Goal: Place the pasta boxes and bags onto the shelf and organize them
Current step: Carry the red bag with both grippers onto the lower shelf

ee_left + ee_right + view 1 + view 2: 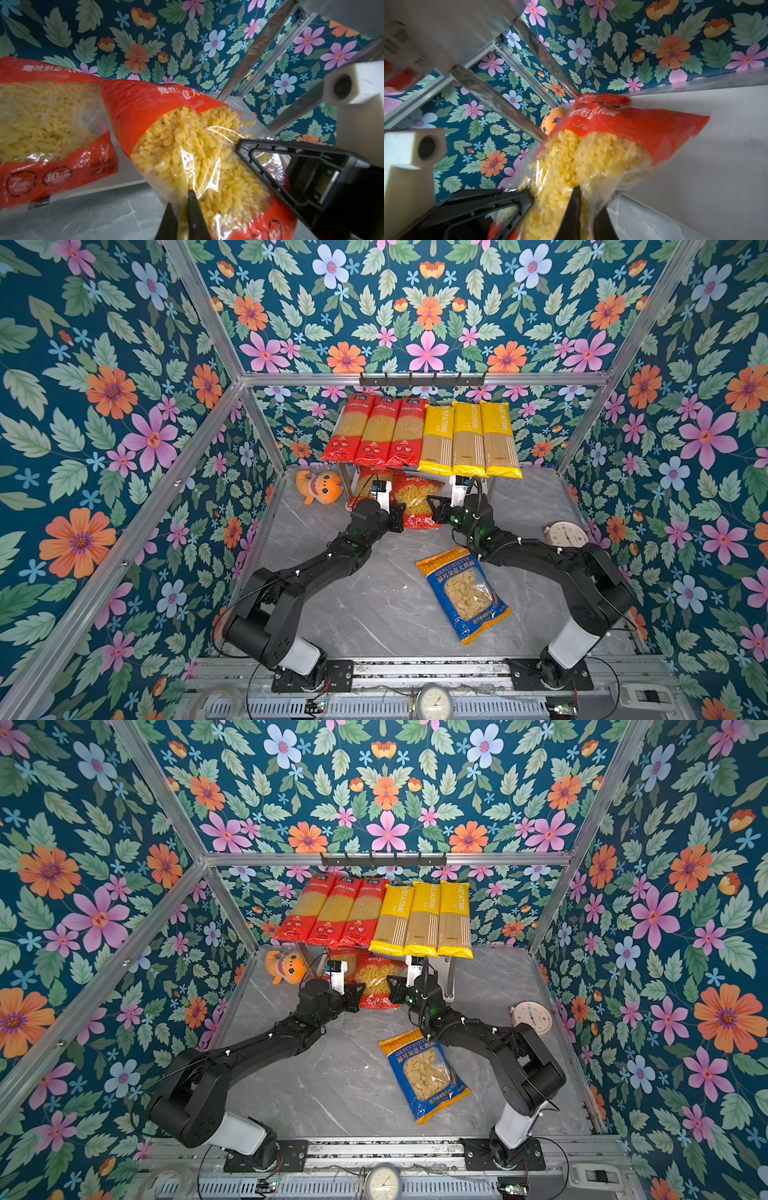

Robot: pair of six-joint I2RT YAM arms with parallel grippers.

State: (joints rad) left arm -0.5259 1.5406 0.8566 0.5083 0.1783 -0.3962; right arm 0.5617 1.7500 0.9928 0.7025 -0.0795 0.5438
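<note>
Grey marble-look tabletop (pixel 374 610); small two-tier shelf of white boards on chrome legs (pixel 450 977) stands upper centre in both top views, top board filled by long red spaghetti packs (pixel 380 433) and long yellow spaghetti packs (pixel 469 439). Left gripper (pixel 181 204) and right gripper (pixel 586 205) are each clamped tight on the film of one wide red-and-clear fusilli bag (pixel 417 497), a side apiece, probably to keep it level entering the lower tier. Blue-and-yellow plastic pasta bag (pixel 463 593) lies flat lower centre-right.

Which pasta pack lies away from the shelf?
The blue-and-yellow bag, flat on the table out front; every other pack, red or yellow, is at the shelf.
</note>
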